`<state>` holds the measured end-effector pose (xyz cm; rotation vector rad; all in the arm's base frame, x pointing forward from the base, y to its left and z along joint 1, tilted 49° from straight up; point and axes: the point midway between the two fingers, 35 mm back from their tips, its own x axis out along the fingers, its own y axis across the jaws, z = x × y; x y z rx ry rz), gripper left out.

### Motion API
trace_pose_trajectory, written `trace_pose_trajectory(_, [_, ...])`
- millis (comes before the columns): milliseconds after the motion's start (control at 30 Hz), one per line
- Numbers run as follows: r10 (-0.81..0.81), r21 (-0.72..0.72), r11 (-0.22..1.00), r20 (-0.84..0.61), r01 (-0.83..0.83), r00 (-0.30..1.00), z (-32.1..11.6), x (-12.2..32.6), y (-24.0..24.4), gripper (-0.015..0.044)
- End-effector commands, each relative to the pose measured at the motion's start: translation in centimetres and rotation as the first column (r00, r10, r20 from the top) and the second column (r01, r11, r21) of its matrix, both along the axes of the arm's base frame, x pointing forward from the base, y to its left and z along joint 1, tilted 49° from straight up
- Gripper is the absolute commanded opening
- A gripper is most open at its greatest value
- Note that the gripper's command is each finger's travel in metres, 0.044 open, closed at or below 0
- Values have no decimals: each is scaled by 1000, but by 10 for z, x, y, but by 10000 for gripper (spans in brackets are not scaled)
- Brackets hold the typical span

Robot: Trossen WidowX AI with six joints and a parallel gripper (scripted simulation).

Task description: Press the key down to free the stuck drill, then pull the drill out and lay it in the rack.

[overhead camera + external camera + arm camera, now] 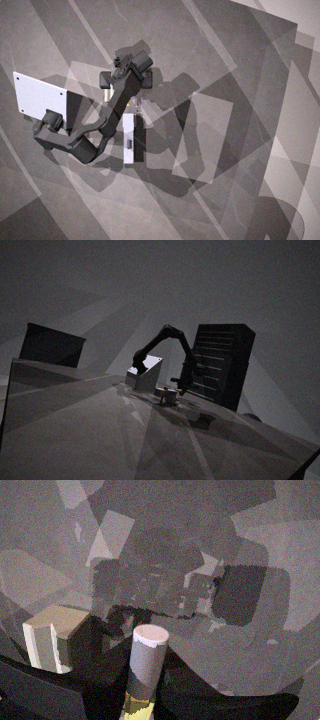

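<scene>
My gripper [180, 390] [146, 642] is shut on the drill [148, 662], a grey cylinder with a yellow band. Its yellow part [127, 104] [178, 390] shows just beyond the end of the long white-topped holder [128, 155] [170, 396]. Whether its tip is still inside the holder is hidden. The small dark key [129, 144] [165, 388] stands on the holder's top. A cream block [107, 95] [60, 621], apparently the rack, stands beside the gripper, on the left in the wrist view. The arm hides the fingertips and part of this block in the top view.
A large box with a sloping white panel [38, 95] [153, 362] stands beside the arm's base. A tall dark cabinet [211, 356] stands behind the arm, and another dark box [51, 345] is at the far left in the exterior view. Strong shadows cross the table.
</scene>
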<state>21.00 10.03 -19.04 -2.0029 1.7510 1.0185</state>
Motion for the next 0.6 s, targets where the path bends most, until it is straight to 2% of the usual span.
trace_pose_trajectory(0, [-5,5,1000,7,5,1000,2,1,2,0])
trace_pose_trajectory(567, [-5,5,1000,7,5,1000,6,0,5,0])
